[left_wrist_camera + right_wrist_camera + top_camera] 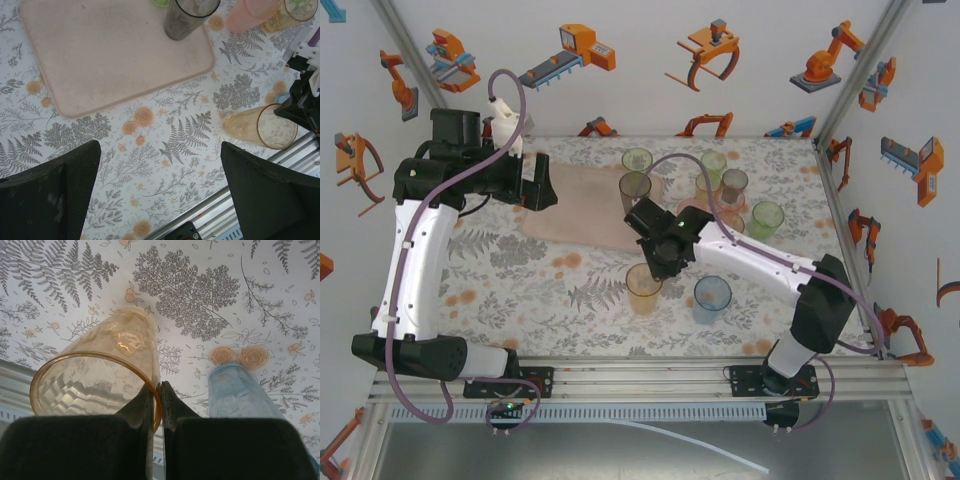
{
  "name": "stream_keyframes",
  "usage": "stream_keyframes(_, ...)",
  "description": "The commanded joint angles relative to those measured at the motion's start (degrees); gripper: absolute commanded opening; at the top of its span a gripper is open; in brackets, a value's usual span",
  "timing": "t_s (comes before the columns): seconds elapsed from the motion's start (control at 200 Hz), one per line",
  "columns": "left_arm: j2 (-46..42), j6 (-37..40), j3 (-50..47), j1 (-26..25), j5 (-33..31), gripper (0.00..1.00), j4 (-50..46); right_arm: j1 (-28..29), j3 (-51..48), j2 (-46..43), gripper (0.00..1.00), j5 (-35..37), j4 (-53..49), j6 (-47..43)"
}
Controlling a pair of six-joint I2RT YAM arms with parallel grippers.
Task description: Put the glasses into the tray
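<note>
Pinching the thin wall of the orange tumbler, the right pincer is clenched on its rim, one finger inside the mouth and one outside. In the overhead view that glass sits lower centre, near the front edge of the bench. It stands mouth up, long axis vertical, narrow base down; whether the base has left the bench I cannot tell. Thin translucent plastic like this should be light, a little springy and slick, so a rim pinch suits it, though it may swing. A blue tumbler stands just beside it, to the right. Farther up-frame lies the tray, with a grey tumbler on its right end. The left pincer hangs released at the tray's left end.
</note>
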Motion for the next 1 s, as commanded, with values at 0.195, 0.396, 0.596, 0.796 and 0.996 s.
stream_keyframes(0.195,-2.04,-1.14,0.48,0.57,1.77,0.97,0.24,-3.49,11.64,3.87,0.02,-0.38,-2.67,-4.4)
stream_keyframes(0.396,-2.34,-1.21,0.22,0.79,1.85,0.97,0.17,-6.7,18.99,8.61,0.02,-0.14,-4.04,-7.36)
stream_keyframes(0.596,-2.66,-1.37,-0.48,1.14,2.07,0.97,0.35,-9.96,25.29,13.13,0.02,0.53,-4.68,-8.83)
stream_keyframes(0.796,-2.66,-1.48,-0.78,1.36,2.43,0.97,0.64,-11.91,30.26,17.8,0.02,1.82,-4.29,-9.31)
stream_keyframes(0.996,-2.63,-1.47,-0.73,1.62,2.36,0.97,0.61,-12.37,33.52,21.91,0.02,2.82,-3.71,-10.26)
